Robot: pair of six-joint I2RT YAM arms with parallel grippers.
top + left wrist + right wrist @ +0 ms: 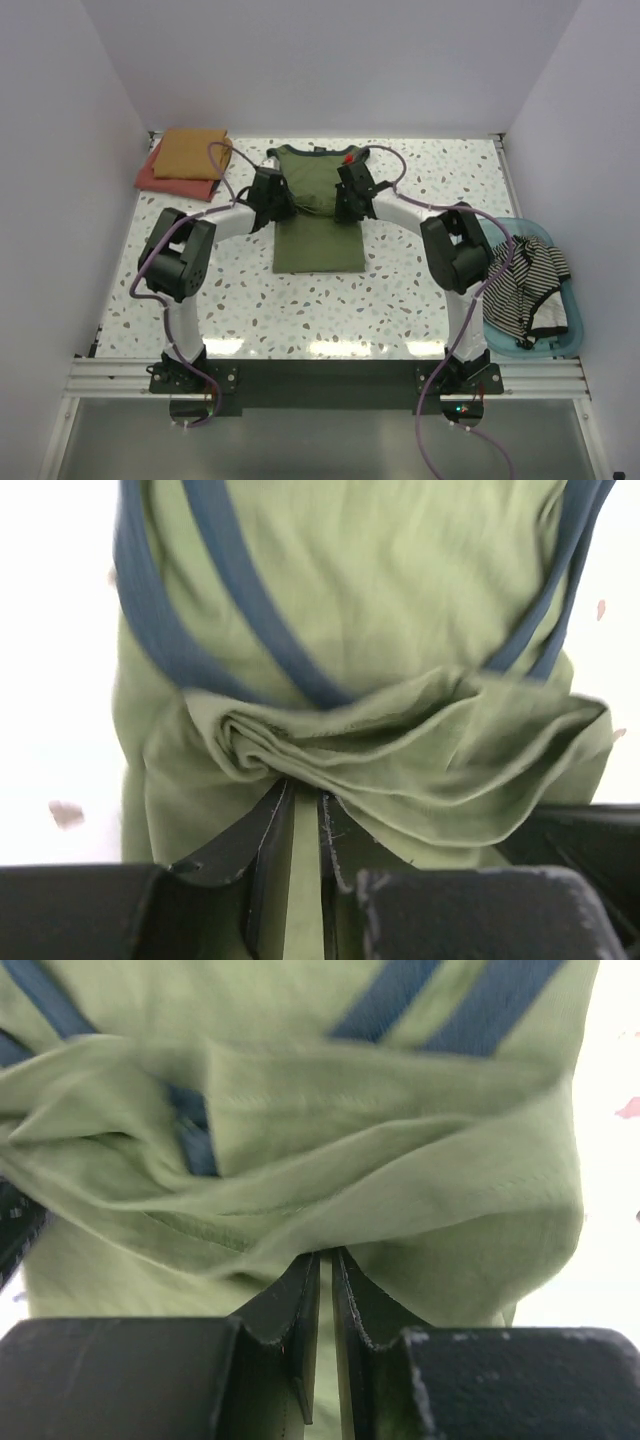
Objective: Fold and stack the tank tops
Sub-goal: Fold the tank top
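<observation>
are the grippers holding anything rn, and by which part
Both hold the olive green tank top: the left gripper pinches bunched cloth on its left side, the right gripper bunched cloth on its right side, below the straps.

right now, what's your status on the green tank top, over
Left gripper and right gripper both shut on olive tank top, one each side. Upper half bunched, fold unfinished. Striped top in blue basket; nothing blocking.
</observation>
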